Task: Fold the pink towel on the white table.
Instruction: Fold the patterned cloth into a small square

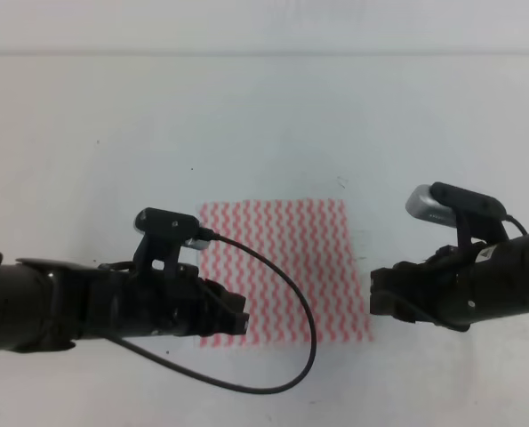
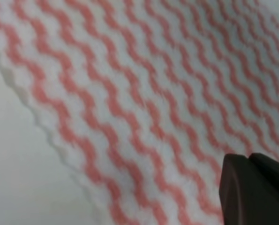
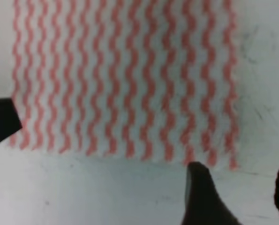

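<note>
**Both tools at the towel's near corners**

The left tool [image 1: 237, 320] overlaps the near-left corner of the pink towel [image 1: 286, 267]; whether it is clenched cannot be told. The right tool [image 3: 237, 194] is spread apart just off the near-right corner. The towel lies flat on the white table [image 1: 86, 133].

light: bright, even, soft shadows | exterior high: slightly hazy | both wrist views: blurred, out of focus
</note>
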